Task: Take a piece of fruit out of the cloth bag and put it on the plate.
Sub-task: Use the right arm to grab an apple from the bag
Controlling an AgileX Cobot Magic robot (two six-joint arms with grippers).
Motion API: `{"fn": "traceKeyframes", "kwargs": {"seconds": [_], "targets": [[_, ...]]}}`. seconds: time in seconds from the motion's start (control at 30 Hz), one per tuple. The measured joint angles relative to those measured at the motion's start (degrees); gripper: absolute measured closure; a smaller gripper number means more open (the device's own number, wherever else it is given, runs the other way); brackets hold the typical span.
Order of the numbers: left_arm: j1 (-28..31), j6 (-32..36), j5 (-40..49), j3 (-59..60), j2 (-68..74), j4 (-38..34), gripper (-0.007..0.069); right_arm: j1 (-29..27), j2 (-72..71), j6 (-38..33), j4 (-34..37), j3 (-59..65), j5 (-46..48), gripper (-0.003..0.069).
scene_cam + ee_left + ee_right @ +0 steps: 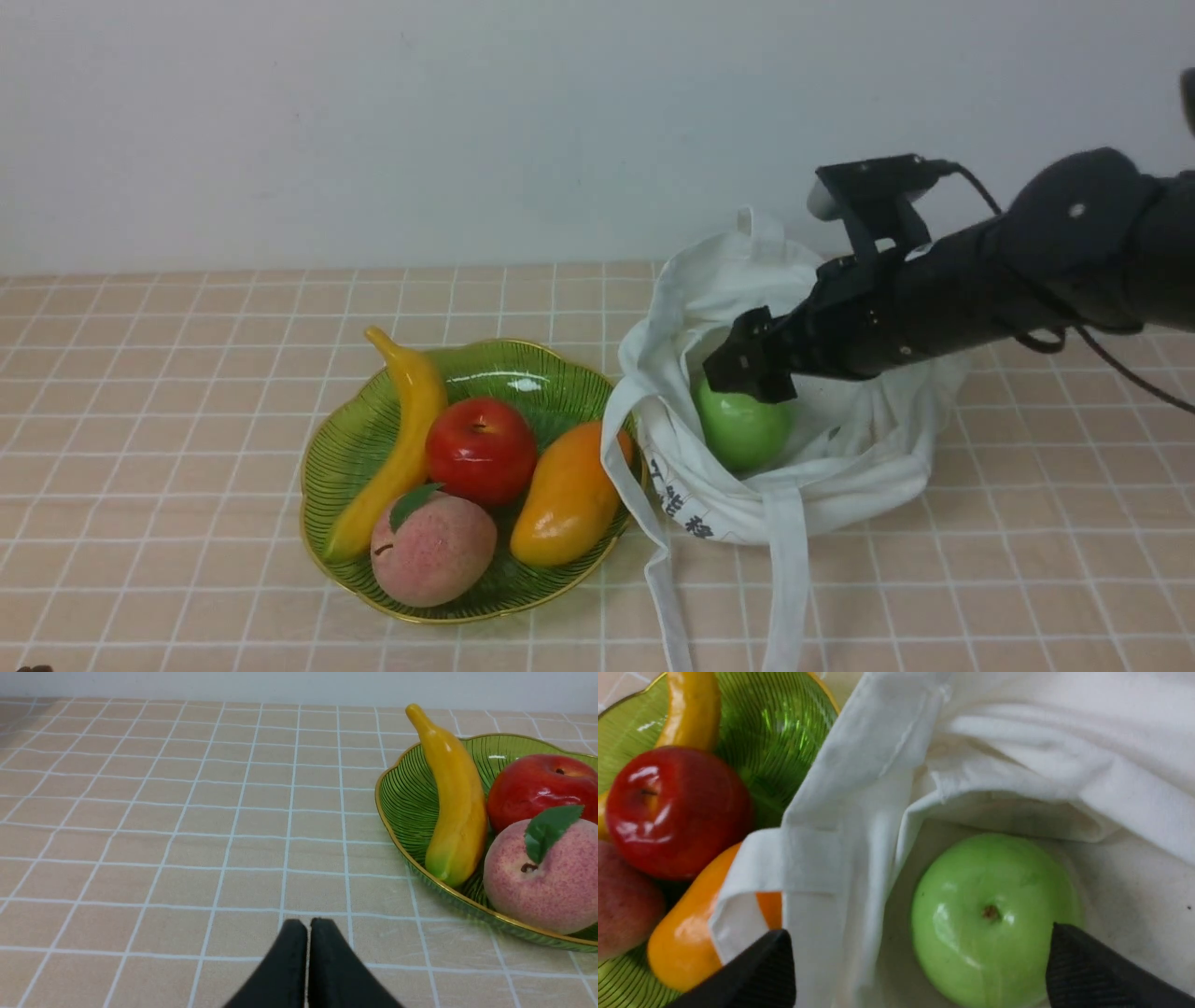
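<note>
The green apple (742,427) lies inside the open white cloth bag (840,467) right of centre; it also shows in the right wrist view (994,914), stem dimple up. My right gripper (747,381) is open just above the apple at the bag's mouth; in its wrist view (920,940) one finger is over the bag's rim (859,812) and the other by the apple's far side, not touching it. The green plate (322,467) sits left of the bag, touching it. My left gripper (307,924) is shut and empty, low over the table left of the plate (402,807).
The plate holds a banana (401,439), a red apple (481,450), a pink peach (434,549) and an orange mango (568,495). The bag's straps (789,579) trail toward the front edge. A white wall stands behind the table.
</note>
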Motion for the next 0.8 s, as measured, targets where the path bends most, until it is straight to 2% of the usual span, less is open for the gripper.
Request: {"fn": "traceKeyframes", "kwargs": {"seconds": [0.27, 0.63, 0.8], "targets": [[0.0, 0.0, 0.0, 0.0, 0.0, 0.0, 0.0632, 0.05, 6.42, 0.82, -2.18, -2.47, -4.23, -0.0032], [0.0, 0.0, 0.0, 0.0, 0.0, 0.0, 0.0632, 0.05, 10.38, 1.45, -2.5, -2.54, -4.36, -0.0032], [0.0, 0.0, 0.0, 0.0, 0.0, 0.0, 0.0632, 0.05, 10.94, 1.45, -2.5, -3.09, -4.42, -0.0001]]}}
